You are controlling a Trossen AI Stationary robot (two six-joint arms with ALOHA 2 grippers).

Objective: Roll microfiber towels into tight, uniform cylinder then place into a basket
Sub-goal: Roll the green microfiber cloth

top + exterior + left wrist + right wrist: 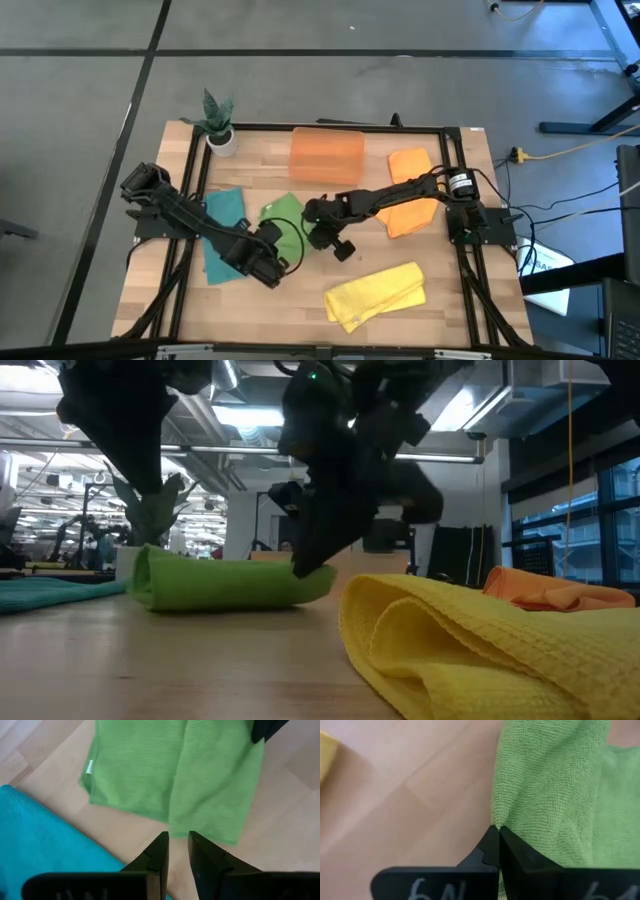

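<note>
Green towel (pixel 283 214): on the surface, partly folded over, just in front of the basket (pixel 326 154).
Right hand (pixel 498 831): at the green towel's edge, fingers pinched together on the cloth.
Left hand (pixel 177 840): just short of the green towel's near edge, fingers slightly apart, holding nothing.
Teal towel (pixel 222 235): flat, beside the green towel, under the left arm.
Yellow towel (pixel 378 294): well clear of the green towel, loosely folded.
Orange towel (pixel 412 205): beyond the right arm from the green towel.

A lab or workshop: exposed ceiling ducts (pixel 330 452), strip lights (pixel 250 415), and a framed wooden workbench (pixel 300 300).
</note>
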